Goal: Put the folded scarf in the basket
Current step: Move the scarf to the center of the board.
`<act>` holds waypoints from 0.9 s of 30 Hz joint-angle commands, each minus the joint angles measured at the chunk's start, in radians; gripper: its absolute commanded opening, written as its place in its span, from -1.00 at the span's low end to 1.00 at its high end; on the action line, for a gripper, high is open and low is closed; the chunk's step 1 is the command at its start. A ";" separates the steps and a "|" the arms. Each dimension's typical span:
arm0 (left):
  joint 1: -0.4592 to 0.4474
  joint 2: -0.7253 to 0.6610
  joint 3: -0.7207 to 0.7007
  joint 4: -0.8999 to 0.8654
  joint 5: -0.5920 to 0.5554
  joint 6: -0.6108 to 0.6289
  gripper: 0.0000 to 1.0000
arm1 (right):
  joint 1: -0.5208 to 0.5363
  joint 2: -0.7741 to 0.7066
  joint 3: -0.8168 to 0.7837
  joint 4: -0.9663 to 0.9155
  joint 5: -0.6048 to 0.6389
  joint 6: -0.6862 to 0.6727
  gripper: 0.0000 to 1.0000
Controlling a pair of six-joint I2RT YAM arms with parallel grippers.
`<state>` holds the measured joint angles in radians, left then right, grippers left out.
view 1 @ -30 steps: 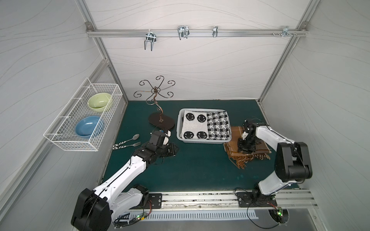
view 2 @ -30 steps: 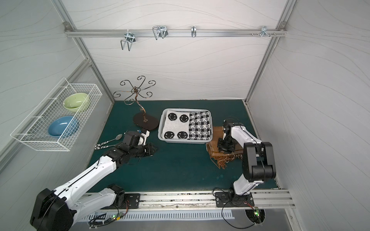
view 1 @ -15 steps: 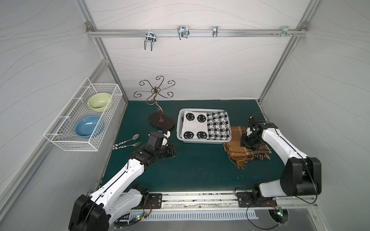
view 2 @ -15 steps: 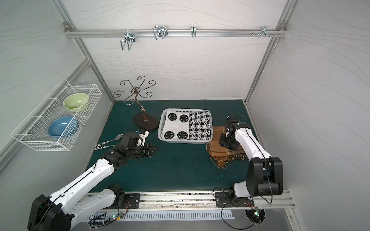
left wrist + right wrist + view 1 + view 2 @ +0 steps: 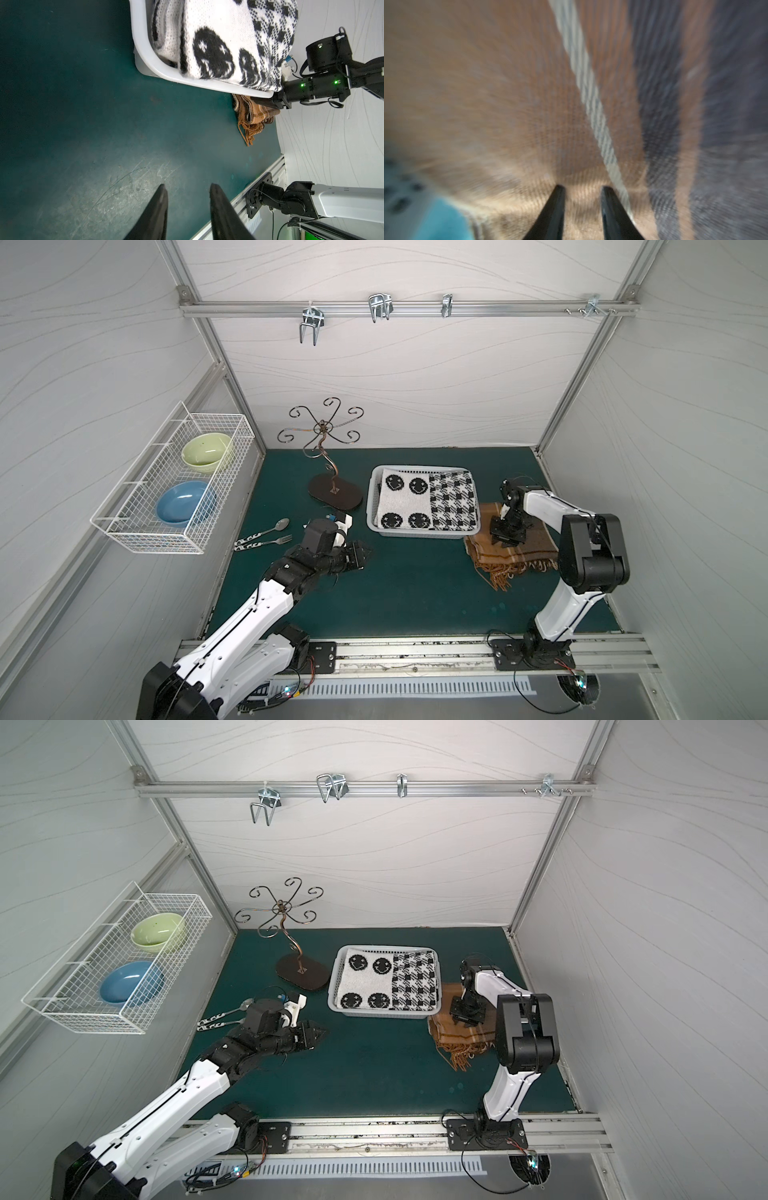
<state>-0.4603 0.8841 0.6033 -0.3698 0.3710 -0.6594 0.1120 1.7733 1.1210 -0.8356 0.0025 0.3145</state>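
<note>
Scarf [image 5: 524, 559], brown with pale stripes and a fringe, lies folded on the green mat [image 5: 415, 593], outside the basket [image 5: 415, 533] and just beside its right wall; whether cloth and plastic touch cannot be told. In both top views the fringe trails toward the front rail.

The right gripper [image 5: 505, 540] points down onto the scarf's middle, its arm bent over from the right. In the right wrist view its two black fingers [image 5: 556, 207] stand apart, tips pressed into the weave, with a low ridge of cloth in the gap at [image 5: 581, 187]. The scarf [image 5: 508, 104] fills nearly that whole view, somewhat blurred. From the left wrist view the same gripper [image 5: 267, 103] is seen low on the scarf [image 5: 255, 113], behind the basket's rim [image 5: 149, 52].

The basket sits toward the back of the mat and is filled by a black-and-white knit cloth [image 5: 424, 502], smiley faces on one half and checks on the other.

The left gripper [image 5: 366, 554] hangs over bare mat in front of the basket's left corner, well apart from the scarf. Its fingers [image 5: 158, 207] are spread with nothing between them.

A spoon [image 5: 270, 530] and fork [image 5: 272, 541] lie at the mat's left edge.
</note>
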 commanded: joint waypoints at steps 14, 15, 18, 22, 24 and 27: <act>-0.023 -0.009 -0.017 0.030 -0.003 -0.030 -0.25 | 0.279 -0.164 -0.326 0.021 -0.034 0.173 -0.30; -0.032 -0.005 -0.020 0.036 -0.008 -0.034 -0.25 | 0.295 -0.178 -0.334 0.024 -0.034 0.184 -0.30; -0.076 0.015 -0.031 0.061 -0.033 -0.049 -0.25 | 0.339 -0.223 -0.374 0.029 -0.043 0.224 -0.30; -0.148 0.060 -0.040 0.102 -0.086 -0.065 -0.24 | 0.432 -0.244 -0.391 0.003 -0.024 0.257 -0.36; -0.179 0.079 -0.043 0.123 -0.108 -0.076 -0.23 | 0.496 -0.251 -0.398 -0.008 0.016 0.279 -0.38; -0.222 0.095 -0.047 0.149 -0.147 -0.084 -0.20 | 0.585 -0.266 -0.382 -0.019 0.059 0.310 -0.43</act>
<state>-0.6563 0.9714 0.5499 -0.3046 0.2829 -0.7288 0.6285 1.4818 0.7837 -0.7647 0.0879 0.5896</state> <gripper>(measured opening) 0.396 0.288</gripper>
